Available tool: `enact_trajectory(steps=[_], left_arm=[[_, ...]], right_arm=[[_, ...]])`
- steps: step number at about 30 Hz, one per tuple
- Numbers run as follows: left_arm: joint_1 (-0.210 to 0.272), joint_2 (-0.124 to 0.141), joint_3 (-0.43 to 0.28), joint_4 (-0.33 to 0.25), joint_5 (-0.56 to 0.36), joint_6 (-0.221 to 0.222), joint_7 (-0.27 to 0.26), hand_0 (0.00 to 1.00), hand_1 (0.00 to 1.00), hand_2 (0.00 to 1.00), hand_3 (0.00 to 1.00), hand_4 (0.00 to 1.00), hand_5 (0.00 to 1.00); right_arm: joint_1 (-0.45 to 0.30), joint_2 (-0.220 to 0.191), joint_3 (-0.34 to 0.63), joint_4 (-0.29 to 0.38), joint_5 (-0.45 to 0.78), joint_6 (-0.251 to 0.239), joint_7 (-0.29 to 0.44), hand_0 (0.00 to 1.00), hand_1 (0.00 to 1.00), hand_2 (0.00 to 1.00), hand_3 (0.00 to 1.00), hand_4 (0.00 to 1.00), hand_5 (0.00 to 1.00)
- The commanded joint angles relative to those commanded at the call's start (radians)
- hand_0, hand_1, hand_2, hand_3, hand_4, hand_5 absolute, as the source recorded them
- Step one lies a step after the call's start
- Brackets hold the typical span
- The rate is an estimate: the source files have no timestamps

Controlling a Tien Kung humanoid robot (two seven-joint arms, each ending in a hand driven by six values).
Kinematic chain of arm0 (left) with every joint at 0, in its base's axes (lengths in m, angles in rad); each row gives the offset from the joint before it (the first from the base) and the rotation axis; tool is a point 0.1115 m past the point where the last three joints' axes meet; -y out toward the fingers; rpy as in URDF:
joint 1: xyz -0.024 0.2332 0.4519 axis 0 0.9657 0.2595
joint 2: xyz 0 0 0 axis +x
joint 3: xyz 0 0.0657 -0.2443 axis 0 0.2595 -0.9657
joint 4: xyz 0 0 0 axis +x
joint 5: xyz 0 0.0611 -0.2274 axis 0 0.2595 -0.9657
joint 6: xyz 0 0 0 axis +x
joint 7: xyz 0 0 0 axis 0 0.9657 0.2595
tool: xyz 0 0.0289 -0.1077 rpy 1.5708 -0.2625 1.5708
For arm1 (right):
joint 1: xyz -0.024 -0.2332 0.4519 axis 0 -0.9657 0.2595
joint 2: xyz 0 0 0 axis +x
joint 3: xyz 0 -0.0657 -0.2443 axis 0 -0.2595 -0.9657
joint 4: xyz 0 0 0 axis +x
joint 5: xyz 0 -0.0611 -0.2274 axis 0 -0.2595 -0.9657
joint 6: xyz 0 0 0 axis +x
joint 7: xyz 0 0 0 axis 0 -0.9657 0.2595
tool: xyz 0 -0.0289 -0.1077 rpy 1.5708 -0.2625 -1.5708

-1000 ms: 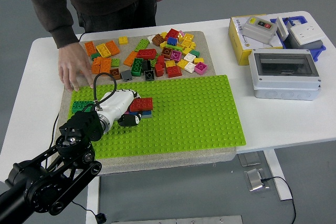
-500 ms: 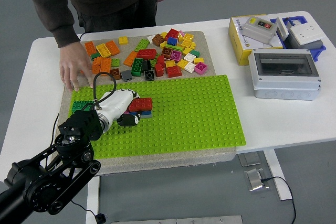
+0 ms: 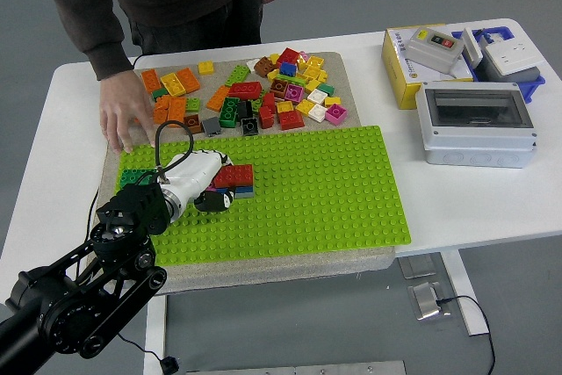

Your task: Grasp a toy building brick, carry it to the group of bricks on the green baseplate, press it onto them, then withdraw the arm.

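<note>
Left hand over the green baseplate toward the tabletop's left edge, fingers curled down against the red brick atop the group, lying just rightward, long axis left-right; actual grip unclear.

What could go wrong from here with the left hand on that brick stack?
1. The left hand sits on the red brick at the baseplate stack; pulling away could lift the brick if it is not seated.
2. The person's hand rests on the mat's corner close to the arm, so a wide withdrawal could hit it.
3. The arm's cable loops above the hand and might snag.
</note>
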Motion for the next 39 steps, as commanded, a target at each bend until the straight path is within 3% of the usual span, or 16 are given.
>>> enact_trajectory(steps=[39], left_arm=[[-0.004, 0.004, -0.005, -0.01, 0.0, -0.027, 0.0, 0.963, 0.97, 0.96, 0.782, 0.573, 0.353]], right_arm=[[-0.001, 0.001, 0.004, 0.0, -0.003, -0.001, -0.003, 0.632, 0.626, 0.62, 0.618, 0.45, 0.726]])
